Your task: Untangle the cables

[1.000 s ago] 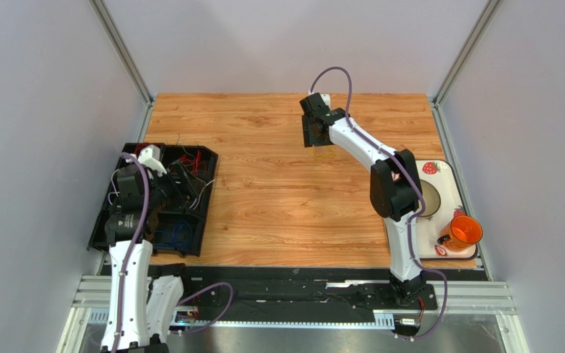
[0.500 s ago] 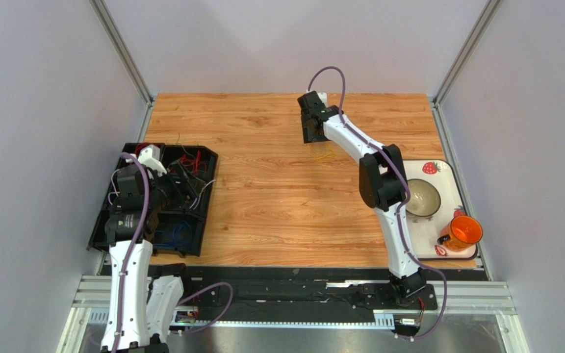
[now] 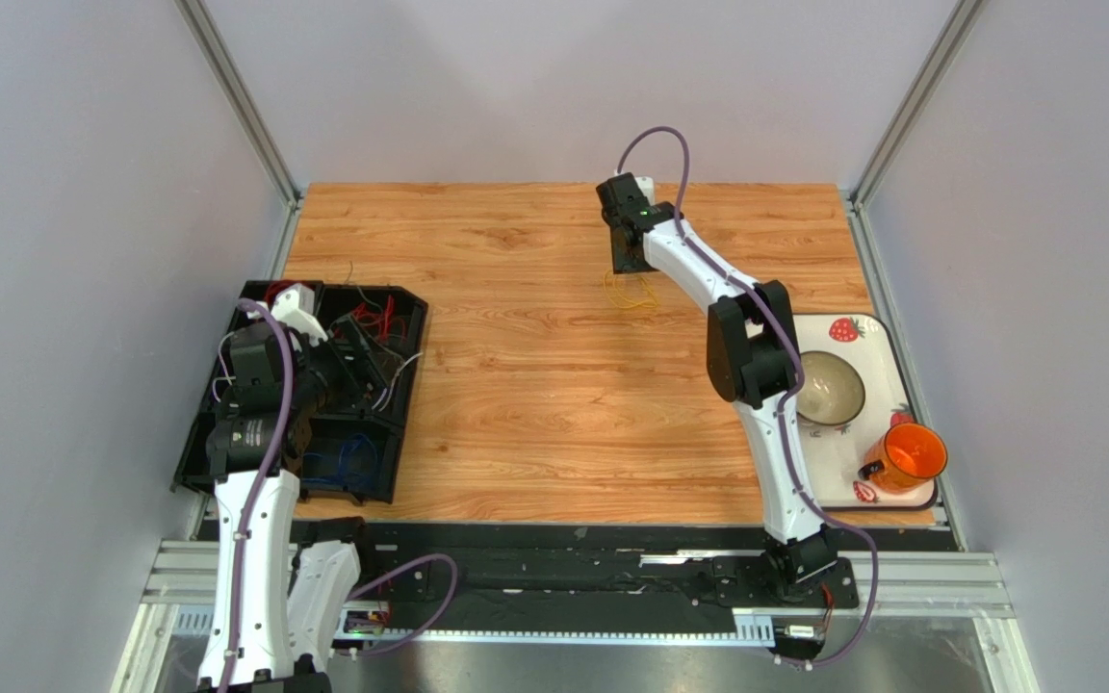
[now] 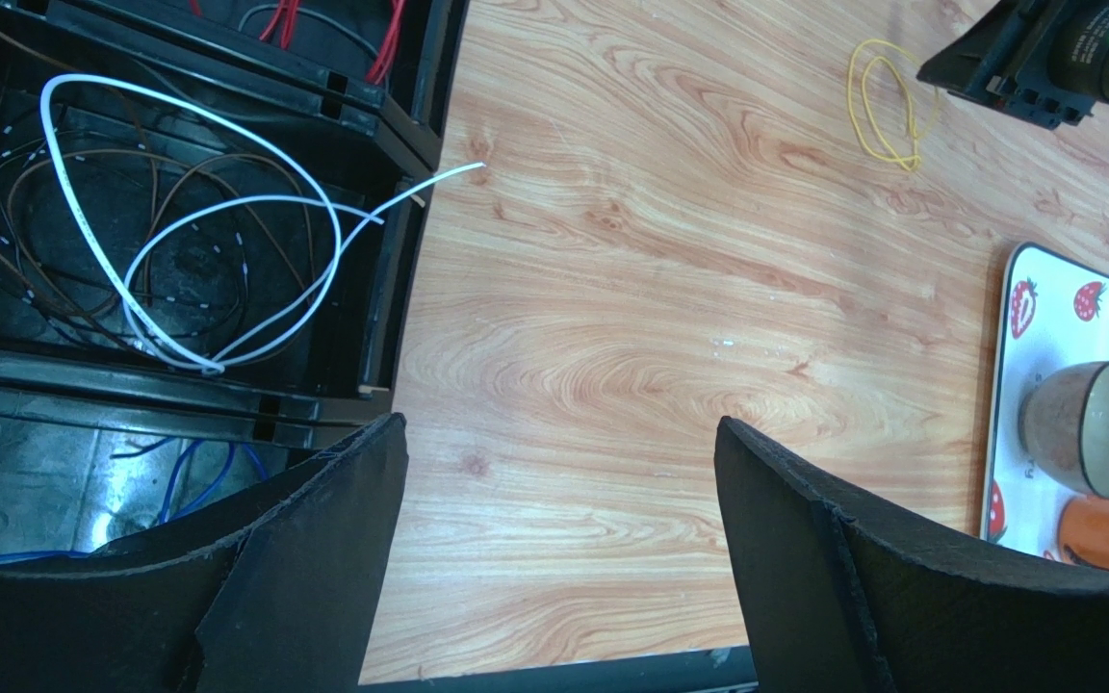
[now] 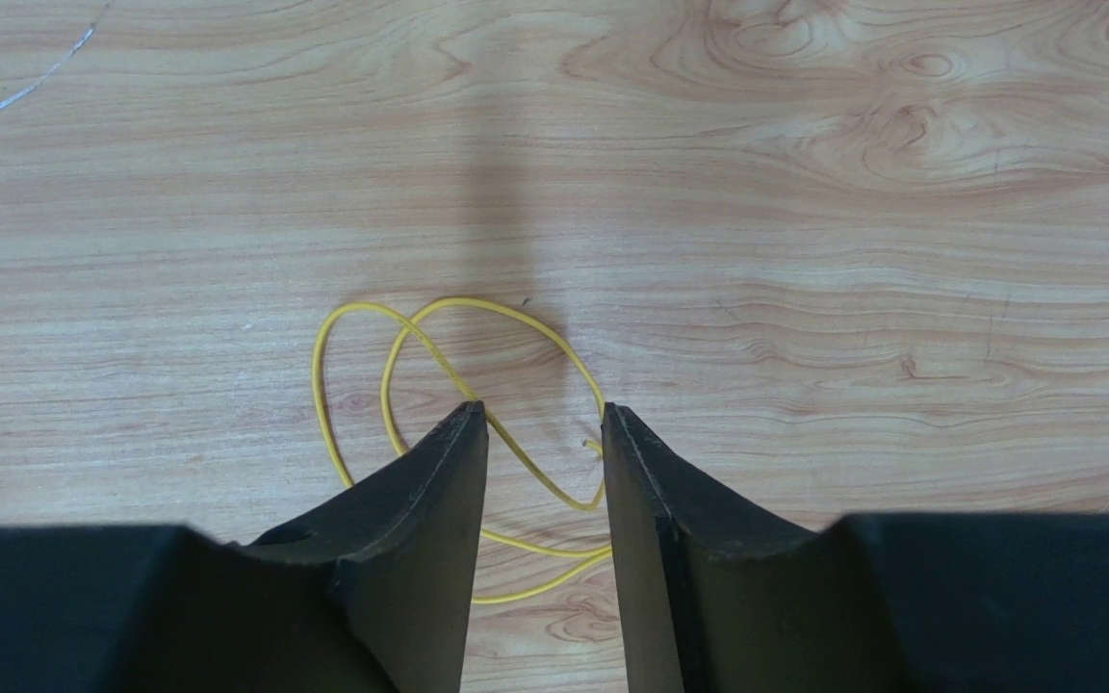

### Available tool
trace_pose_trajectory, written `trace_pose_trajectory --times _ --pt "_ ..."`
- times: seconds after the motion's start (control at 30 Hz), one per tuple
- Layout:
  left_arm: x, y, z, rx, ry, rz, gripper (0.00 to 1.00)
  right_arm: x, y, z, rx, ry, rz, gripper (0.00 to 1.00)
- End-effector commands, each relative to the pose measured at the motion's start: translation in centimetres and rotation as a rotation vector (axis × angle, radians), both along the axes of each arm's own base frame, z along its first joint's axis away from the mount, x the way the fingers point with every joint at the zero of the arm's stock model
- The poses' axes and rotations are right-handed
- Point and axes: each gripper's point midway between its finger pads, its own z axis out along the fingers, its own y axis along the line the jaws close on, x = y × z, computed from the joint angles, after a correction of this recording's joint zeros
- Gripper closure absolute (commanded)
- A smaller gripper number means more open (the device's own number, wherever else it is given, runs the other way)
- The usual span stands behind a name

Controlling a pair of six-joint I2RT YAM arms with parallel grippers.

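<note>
A thin yellow cable (image 3: 633,293) lies in loose loops on the wooden table at the far middle; it also shows in the right wrist view (image 5: 358,309) and the left wrist view (image 4: 886,101). My right gripper (image 3: 630,254) hovers just above it (image 5: 543,415), jaws a narrow gap apart, holding nothing. Tangled white (image 4: 156,231), red (image 4: 286,22), brown and blue (image 4: 184,469) cables lie in a black tray (image 3: 228,433) at the left. My left gripper (image 4: 561,433) is wide open and empty over the tray's right edge (image 3: 358,354).
A white strawberry-print tray (image 3: 879,354) at the right edge holds a bowl (image 3: 828,387) and an orange cup (image 3: 915,454). Grey walls close in the table on three sides. The white cable's end (image 4: 452,172) pokes out over the tray's rim onto the wood.
My right gripper has come down slightly; the yellow cable still lies on the table under it. The left arm has not moved.
</note>
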Motion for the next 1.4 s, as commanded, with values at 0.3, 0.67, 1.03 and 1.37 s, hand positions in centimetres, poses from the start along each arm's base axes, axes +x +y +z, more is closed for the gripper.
trace_pose_trajectory --times 0.3,0.67,1.03,1.37 --pt "0.5 0.2 0.5 0.025 -0.033 -0.006 0.14 0.0 1.3 0.4 0.078 0.018 0.019 1.00" --pt "0.5 0.3 0.5 0.025 -0.031 -0.002 0.15 -3.0 5.3 22.7 0.409 -0.313 0.176 1.00" --pt "0.4 -0.2 0.9 0.011 -0.051 -0.032 0.15 -8.6 7.1 17.4 0.413 -0.065 0.200 1.00" --pt "-0.8 -5.7 4.1 -0.062 -0.205 -0.290 0.18 -13.4 11.0 20.6 0.572 -0.182 0.329 1.00"
